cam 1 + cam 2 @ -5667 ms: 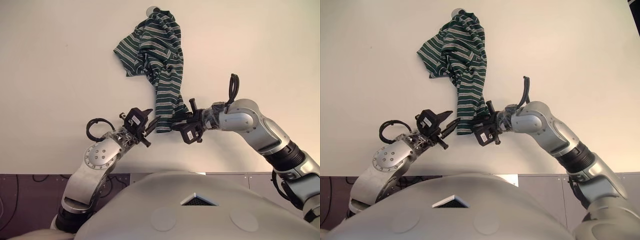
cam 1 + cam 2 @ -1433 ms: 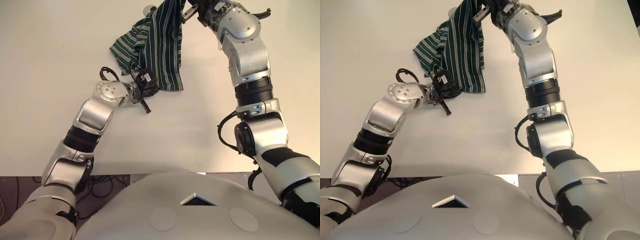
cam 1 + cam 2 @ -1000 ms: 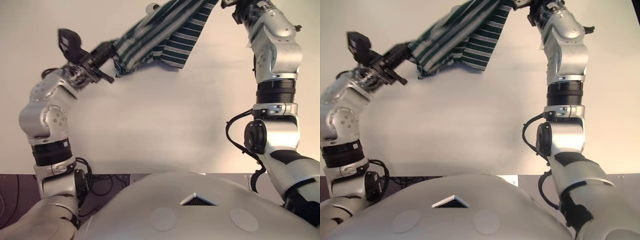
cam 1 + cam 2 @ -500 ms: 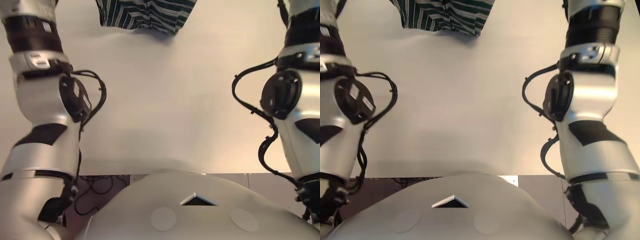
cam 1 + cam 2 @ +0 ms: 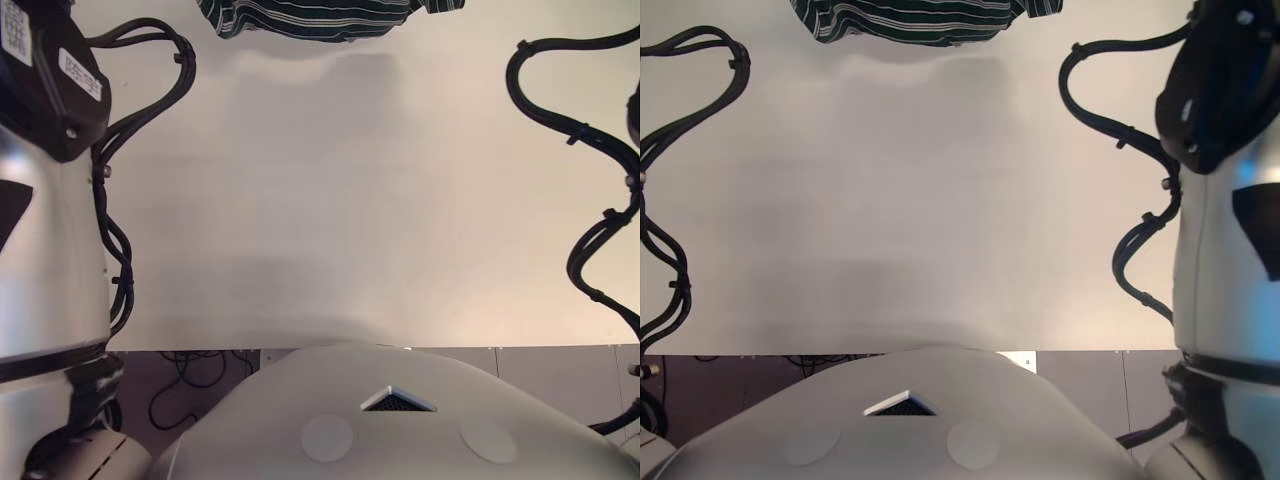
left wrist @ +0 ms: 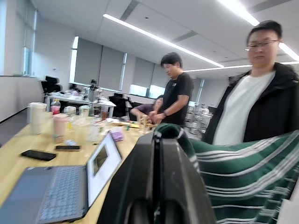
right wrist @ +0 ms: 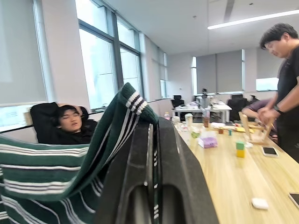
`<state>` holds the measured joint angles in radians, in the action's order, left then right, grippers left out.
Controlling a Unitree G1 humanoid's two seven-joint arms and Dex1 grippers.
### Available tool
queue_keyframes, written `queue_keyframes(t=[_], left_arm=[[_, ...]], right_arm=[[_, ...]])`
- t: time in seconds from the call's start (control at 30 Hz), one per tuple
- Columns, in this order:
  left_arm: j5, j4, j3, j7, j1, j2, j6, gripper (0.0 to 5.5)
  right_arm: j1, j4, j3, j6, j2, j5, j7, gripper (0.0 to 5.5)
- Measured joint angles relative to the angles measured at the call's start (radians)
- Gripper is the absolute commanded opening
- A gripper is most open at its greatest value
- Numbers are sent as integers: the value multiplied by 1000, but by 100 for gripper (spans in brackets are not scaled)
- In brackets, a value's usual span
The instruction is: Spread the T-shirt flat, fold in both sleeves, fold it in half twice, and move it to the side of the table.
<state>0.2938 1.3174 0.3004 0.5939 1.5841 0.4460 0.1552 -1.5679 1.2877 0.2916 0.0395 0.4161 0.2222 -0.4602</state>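
The left gripper point(image 6: 156, 140) and right gripper point(image 7: 153, 127) are each clamped on the T-shirt point(image 5: 300, 17), which hangs between the 2 above the table's point(image 5: 320, 200) far part.

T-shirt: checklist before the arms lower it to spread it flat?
1. Left gripper shut on the dark green, white-striped fabric T-shirt: ok.
2. Right gripper shut on the fabric: ok.
3. Which parts of the T-shirt are pinched, shoulders or hem: cannot tell.
4. T-shirt hangs untwisted: cannot tell; the head views cut off all but one edge.
5. Black arm cables apart from the T-shirt: ok.
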Motion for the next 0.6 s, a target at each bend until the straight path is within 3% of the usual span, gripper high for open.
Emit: queue_keyframes(t=[0.17, 0.27, 0.6], left_arm=[[-5, -81, -42, 385, -81, 74, 149, 3], [64, -312, -58, 581, -239, 138, 343, 3], [367, -1184, 1, 654, -900, 253, 776, 3]], right_arm=[[81, -91, -40, -95, 39, -13, -295, 0], [239, -327, -74, -289, 84, 50, -525, 0], [740, -983, -101, -747, 317, 276, -888, 0]])
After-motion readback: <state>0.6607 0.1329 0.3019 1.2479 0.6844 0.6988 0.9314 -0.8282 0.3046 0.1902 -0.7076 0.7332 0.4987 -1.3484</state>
